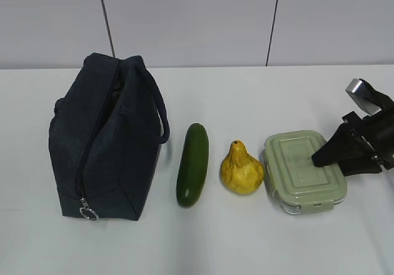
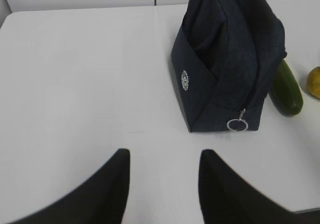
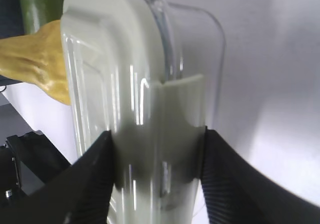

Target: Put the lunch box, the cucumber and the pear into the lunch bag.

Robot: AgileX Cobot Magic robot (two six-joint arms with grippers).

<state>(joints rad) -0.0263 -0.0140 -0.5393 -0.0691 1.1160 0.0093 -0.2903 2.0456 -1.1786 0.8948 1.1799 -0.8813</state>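
The dark navy lunch bag (image 1: 101, 139) (image 2: 225, 58) stands at the left, its silver zip ring (image 1: 88, 213) low at the near end. To its right lie the green cucumber (image 1: 192, 164) (image 2: 287, 91), then the yellow pear (image 1: 241, 169) (image 3: 40, 58), then the sage-lidded lunch box (image 1: 301, 170) (image 3: 130, 83). My right gripper (image 1: 320, 161) (image 3: 156, 139) is shut on the box's right end, one finger on the lid side and one on the clear base side. My left gripper (image 2: 162, 156) hangs open over bare table short of the bag; the exterior view does not show it.
The white table (image 1: 246, 244) ends at a grey panelled wall (image 1: 197, 16) behind the bag. The table's near edge shows at the lower right of the left wrist view.
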